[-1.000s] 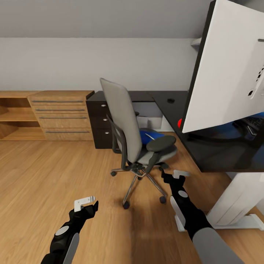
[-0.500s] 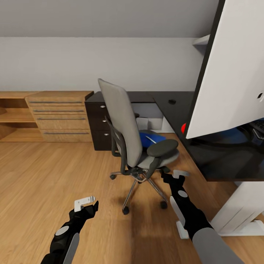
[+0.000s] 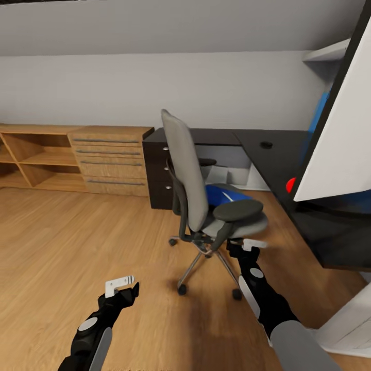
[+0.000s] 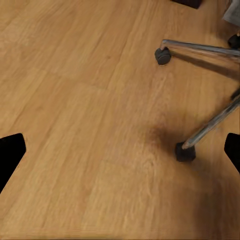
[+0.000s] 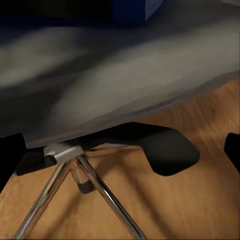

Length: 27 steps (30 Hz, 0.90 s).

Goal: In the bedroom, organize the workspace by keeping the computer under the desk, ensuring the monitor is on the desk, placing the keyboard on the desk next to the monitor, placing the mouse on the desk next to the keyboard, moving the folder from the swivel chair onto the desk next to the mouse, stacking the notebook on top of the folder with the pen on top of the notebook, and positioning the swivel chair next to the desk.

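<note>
The grey swivel chair [image 3: 188, 175] stands on the wood floor side-on to me, facing right, close to the black-topped desk [image 3: 281, 159]. A bright blue folder [image 3: 226, 195] lies on its seat. The monitor [image 3: 342, 149] shows its light grey back at the right edge. A small black mouse [image 3: 266, 145] sits far back on the desk. My right gripper [image 3: 248, 246] is open just below the chair's near armrest. In the right wrist view the right gripper [image 5: 120, 150] faces the seat underside [image 5: 120, 70] and the folder [image 5: 132, 9]. My left gripper [image 3: 123, 285] hangs open over bare floor; the left gripper [image 4: 120, 150] looks at the chair's castors [image 4: 184, 151].
A light wooden dresser [image 3: 111, 159] and open shelves [image 3: 31, 159] line the back wall on the left. Dark drawers [image 3: 159, 175] stand under the desk's far end, light grey boxes [image 3: 234, 175] beside them. A red object [image 3: 291, 184] lies by the monitor. The white desk leg [image 3: 350, 330] is near my right arm.
The whole picture has shifted to the right, so the camera has turned left; less of the monitor shows. Both grippers hold the same pose and stay open.
</note>
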Tool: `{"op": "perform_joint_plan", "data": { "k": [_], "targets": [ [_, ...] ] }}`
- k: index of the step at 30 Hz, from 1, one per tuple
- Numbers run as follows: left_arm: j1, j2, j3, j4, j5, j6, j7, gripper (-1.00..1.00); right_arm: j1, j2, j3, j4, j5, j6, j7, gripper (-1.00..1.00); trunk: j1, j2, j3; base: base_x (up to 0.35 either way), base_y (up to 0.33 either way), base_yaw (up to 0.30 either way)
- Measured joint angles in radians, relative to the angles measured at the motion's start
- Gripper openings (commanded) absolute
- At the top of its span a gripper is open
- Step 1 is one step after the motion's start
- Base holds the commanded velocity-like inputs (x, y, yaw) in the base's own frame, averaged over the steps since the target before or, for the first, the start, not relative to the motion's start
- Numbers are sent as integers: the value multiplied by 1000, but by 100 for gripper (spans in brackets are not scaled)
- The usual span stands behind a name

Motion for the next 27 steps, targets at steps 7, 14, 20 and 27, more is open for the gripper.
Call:
{"op": "perform_joint_plan", "data": {
  "k": [7,14,20,27],
  "targets": [
    [0,0,-2,0,0,1,-1,100,0,0,0,-1,0,0,1,100,0,0,0,-119,110,277],
    [0,0,-3,0,0,1,-1,100,0,3,2,0,0,0,1,100,0,0,0,-8,7,277],
    [1,-1,-15,0,1,3,-4,100,0,5,2,1,0,0,0,100,0,0,0,0,0,277],
    [0,-2,-17,15,2,2,-3,100,0,5,2,-1,-1,0,1,100,0,0,0,0,0,276]
  ]
}}
